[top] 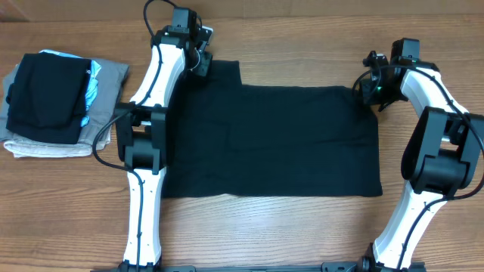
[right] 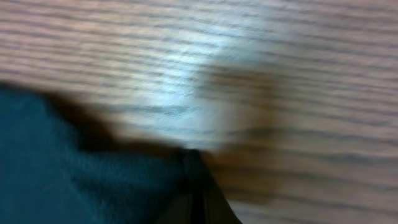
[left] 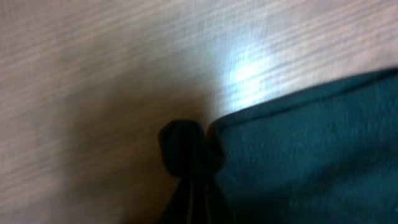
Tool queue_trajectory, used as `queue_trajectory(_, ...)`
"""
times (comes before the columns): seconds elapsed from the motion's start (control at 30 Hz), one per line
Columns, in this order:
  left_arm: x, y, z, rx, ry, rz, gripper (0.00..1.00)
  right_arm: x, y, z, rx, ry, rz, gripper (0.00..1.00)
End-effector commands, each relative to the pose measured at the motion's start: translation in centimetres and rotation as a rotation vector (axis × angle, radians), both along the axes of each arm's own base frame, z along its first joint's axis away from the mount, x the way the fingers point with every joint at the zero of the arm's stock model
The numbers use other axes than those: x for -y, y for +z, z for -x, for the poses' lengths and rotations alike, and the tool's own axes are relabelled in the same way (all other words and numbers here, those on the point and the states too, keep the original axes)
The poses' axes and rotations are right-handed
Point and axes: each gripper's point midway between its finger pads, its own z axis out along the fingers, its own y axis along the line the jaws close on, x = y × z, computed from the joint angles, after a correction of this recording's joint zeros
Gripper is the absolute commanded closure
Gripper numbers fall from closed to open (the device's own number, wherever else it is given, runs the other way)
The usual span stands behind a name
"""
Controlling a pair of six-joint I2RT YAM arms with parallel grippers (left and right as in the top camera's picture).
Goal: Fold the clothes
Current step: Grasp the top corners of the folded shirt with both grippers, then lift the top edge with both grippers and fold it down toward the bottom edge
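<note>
Nearest the arm bases, the black T-shirt (top: pixel 272 143) is lying flat on the wooden counter (top: pixel 287 234). Its near hem is running parallel to the counter's near edge, and the cloth is spreading as a wide rectangle across the middle.

At the shirt's far-left corner, beside a short stub of fabric, the left gripper (top: pixel 200 63) is pressing down with its jaws together, clamping a small bunch of the edge. The left wrist view is showing the hem gathered into a dark knot at the tips. At the far-right corner the right gripper (top: pixel 370 89) is doing likewise, its jaws clamping the cloth's edge where it meets bare wood.

Pinching both far corners at once is probably setting up a fold that brings the far edge toward the near hem, taut and straight.

Toward the counter's far-left corner, well apart from the shirt, a pile is sitting: a folded black garment (top: pixel 45 94) on a light blue garment (top: pixel 92 91) and a grey-beige garment (top: pixel 113 75), seemingly parked out of the working area.
</note>
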Motion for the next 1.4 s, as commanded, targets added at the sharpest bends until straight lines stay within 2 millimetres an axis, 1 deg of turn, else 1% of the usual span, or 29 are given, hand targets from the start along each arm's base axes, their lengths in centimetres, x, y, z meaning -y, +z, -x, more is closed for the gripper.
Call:
queue_trajectory(0.0,-1.2,5.0,0.9,0.023,0.045,-0.009,0.96,-1.2,2.9,-1.4,0.057,0.025,-0.059,0.96)
queue_trajectory(0.07,-1.4,7.3,2.1,0.007,0.080,0.004,0.96,-1.5,4.3,-1.4,0.072,0.030,-0.072,0.96)
queue_trajectory(0.13,-1.5,9.0,3.3,-0.010,0.095,0.008,0.96,-1.8,5.3,-1.2,0.079,0.036,-0.089,0.96)
queue_trajectory(0.27,-1.9,12.3,5.9,-0.046,0.130,0.013,0.96,-2.2,6.4,-0.3,0.062,0.038,-0.103,0.96)
queue_trajectory(0.33,-2.1,13.5,7.4,-0.078,0.163,0.020,0.96,-2.3,6.6,0.4,0.042,0.038,-0.111,0.96)
queue_trajectory(0.43,-2.4,14.4,9.8,-0.147,0.202,0.018,0.96,-2.8,7.2,1.2,0.013,0.008,-0.141,0.96)
queue_trajectory(0.53,-2.7,14.3,12.2,-0.237,0.236,0.007,0.96,-3.0,8.1,1.9,-0.015,-0.072,-0.172,0.96)
queue_trajectory(0.67,-3.1,13.8,15.1,-0.360,0.270,-0.017,0.96,-3.2,9.9,2.8,-0.021,-0.109,-0.191,0.96)
queue_trajectory(0.8,-3.5,13.8,17.2,-0.444,0.294,-0.041,0.96,-3.5,11.5,4.4,-0.047,-0.118,-0.195,0.96)
queue_trajectory(0.87,-4.2,13.8,17.8,-0.464,0.341,-0.081,0.96,-3.7,11.9,5.3,-0.074,-0.137,-0.204,0.96)
queue_trajectory(1.0,-4.3,13.4,18.1,-0.479,0.355,-0.084,0.96,-4.0,11.9,7.1,-0.143,-0.146,-0.211,0.96)
queue_trajectory(1.07,-4.4,12.9,18.8,-0.508,0.355,-0.094,0.96,-4.1,11.8,8.0,-0.183,-0.150,-0.216,0.96)
queue_trajectory(1.13,-4.5,12.4,19.9,-0.545,0.355,-0.108,0.96,-4.2,11.8,8.5,-0.205,-0.152,-0.219,0.96)
queue_trajectory(1.23,-4.9,11.6,22.2,-0.612,0.361,-0.127,0.96,-4.2,11.7,9.5,-0.254,-0.185,-0.216,0.96)
queue_trajectory(1.3,-5.1,11.4,23.6,-0.645,0.375,-0.135,0.96,-4.0,11.5,10.3,-0.294,-0.230,-0.202,0.96)
queue_trajectory(1.37,-5.1,11.5,24.5,-0.660,0.380,-0.137,0.96,-3.9,11.5,10.7,-0.315,-0.255,-0.197,0.96)
